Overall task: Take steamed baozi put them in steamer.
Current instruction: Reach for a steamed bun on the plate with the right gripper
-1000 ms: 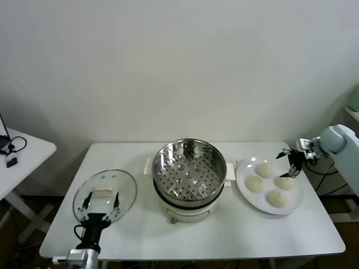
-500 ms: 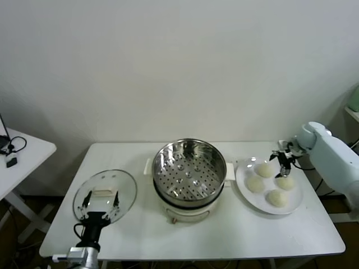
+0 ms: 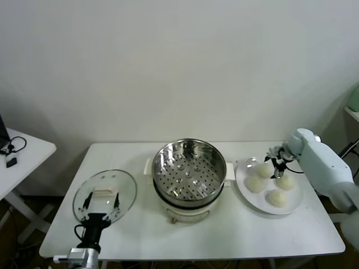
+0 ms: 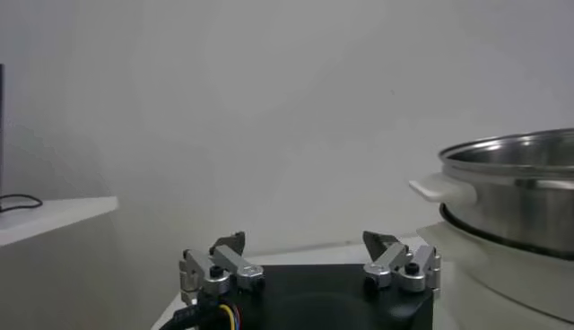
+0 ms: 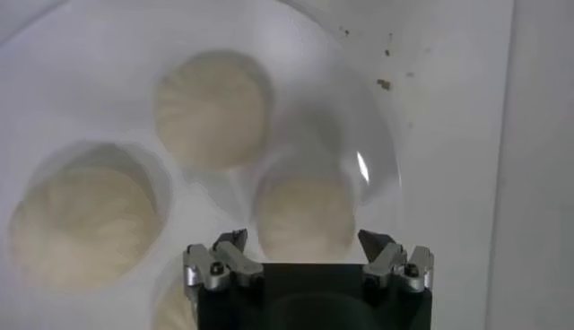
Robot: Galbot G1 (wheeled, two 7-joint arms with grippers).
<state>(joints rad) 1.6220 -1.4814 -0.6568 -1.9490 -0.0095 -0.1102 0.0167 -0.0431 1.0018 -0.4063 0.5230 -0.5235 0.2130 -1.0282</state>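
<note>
Four cream-white baozi lie on the white plate (image 3: 241,175) to the right of the steamer (image 3: 189,171), whose steel basket is empty. They are at the far left (image 3: 263,170), near left (image 3: 255,184), right (image 3: 285,182) and front (image 3: 276,198). My right gripper (image 3: 276,162) hovers open over the back of the plate. In the right wrist view the gripper (image 5: 302,240) has its fingers on either side of one baozi (image 5: 305,213) without touching it. Two more baozi (image 5: 213,108) (image 5: 81,215) lie beyond. My left gripper (image 3: 100,200) is parked open at the front left.
A round glass lid (image 3: 105,190) lies flat on the table under the left gripper. The steamer's side shows in the left wrist view (image 4: 516,179), past that gripper (image 4: 304,239). A small side table (image 3: 25,151) stands at far left. The wall rises behind the table.
My right gripper has moved in from the plate's right edge to over the back of the plate, nearer the buns. The left arm and the baozi have not moved.
</note>
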